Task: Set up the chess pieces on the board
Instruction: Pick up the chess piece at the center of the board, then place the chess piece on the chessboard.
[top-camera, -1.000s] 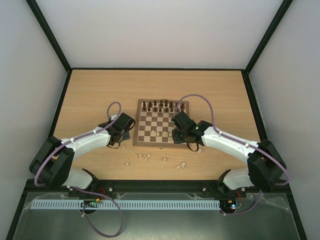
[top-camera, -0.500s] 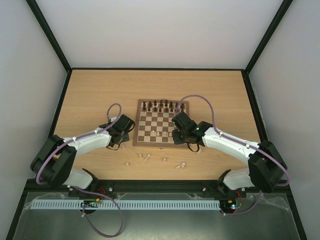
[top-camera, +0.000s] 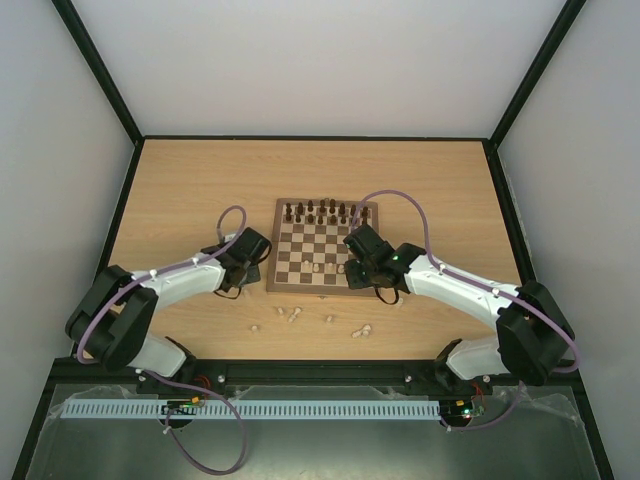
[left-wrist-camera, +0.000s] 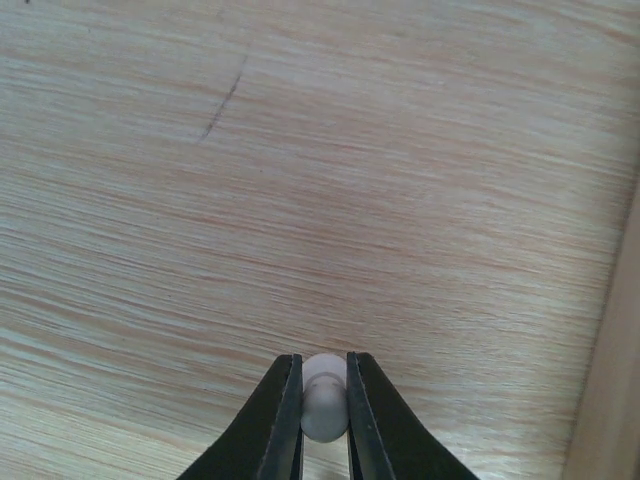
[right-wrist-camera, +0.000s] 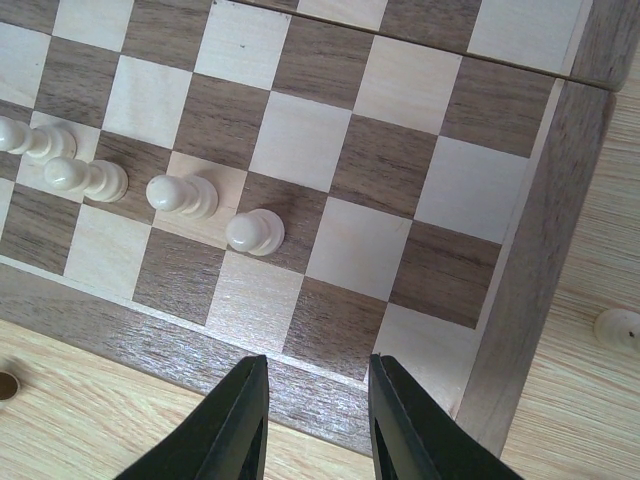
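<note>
On the counter (top-camera: 180, 190), the board (top-camera: 310, 288) lies in the middle, between the two arms. Its two far rows hold the dark brown pieces (top-camera: 325, 211). Four pale chess pieces (right-wrist-camera: 180, 195) stand side by side in the second row from its near edge. Some loose pale pieces (top-camera: 361, 330) lie on the counter near the board's near side. Left of the board, the left fingers (left-wrist-camera: 275, 425) are clenched on one pale piece (left-wrist-camera: 325, 400), over bare wood. The right fingers (right-wrist-camera: 240, 425) hang above the board's near right corner, parted, with nothing between them.
</note>
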